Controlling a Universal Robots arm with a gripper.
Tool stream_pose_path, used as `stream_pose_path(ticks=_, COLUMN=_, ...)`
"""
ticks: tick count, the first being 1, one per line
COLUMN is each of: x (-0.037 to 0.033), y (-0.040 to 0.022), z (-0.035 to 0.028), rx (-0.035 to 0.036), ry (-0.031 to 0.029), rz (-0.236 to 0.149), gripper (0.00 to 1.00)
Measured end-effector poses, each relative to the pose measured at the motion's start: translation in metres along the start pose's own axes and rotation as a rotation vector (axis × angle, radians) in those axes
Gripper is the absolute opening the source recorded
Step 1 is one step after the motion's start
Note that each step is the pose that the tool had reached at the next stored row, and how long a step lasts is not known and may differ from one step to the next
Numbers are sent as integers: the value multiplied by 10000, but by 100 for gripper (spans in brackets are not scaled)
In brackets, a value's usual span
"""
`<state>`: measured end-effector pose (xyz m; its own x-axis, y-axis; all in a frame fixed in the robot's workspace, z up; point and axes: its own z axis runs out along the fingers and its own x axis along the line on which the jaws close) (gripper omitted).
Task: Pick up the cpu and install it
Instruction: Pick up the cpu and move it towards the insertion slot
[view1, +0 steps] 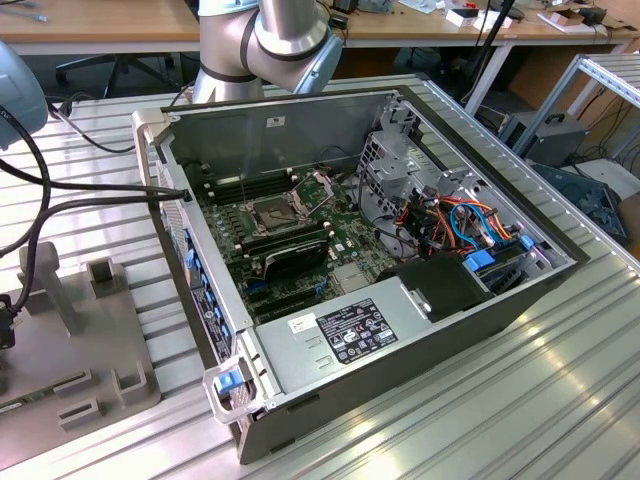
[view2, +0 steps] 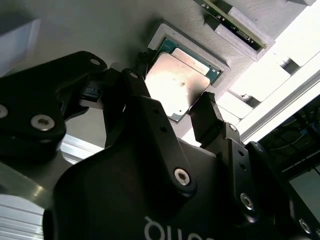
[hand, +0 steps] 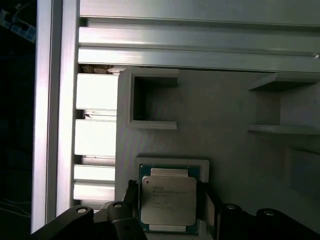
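End effector (view2: 172, 95) hangs directly over small silvery-grey square cpu (hand: 167, 201), seated flat in recess of pale grey holder block (hand: 225, 125), black fingers (view2: 206, 112) spread, straddling its two opposite edges.

Silvery-grey cpu (hand: 167, 200), green-edged; pale grey fixture (hand: 225, 110); black end effector (view2: 172, 95).

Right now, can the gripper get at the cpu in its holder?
Probably yes. The gripper sits right over the cpu, which lies flat in its holder recess; nothing covers it.
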<state>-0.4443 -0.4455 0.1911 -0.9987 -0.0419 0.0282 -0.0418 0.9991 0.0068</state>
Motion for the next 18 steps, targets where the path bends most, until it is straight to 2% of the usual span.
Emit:
stream_pose_path(ticks=8, x=0, y=0, z=9, rx=0, ry=1, rz=0, gripper=62)
stream_pose_path(ticks=12, x=0, y=0, z=-14, rx=0, ry=0, rz=0, gripper=62)
stream_pose_path(ticks=18, x=1, y=0, z=-16, rx=0, ry=1, rz=0, gripper=62)
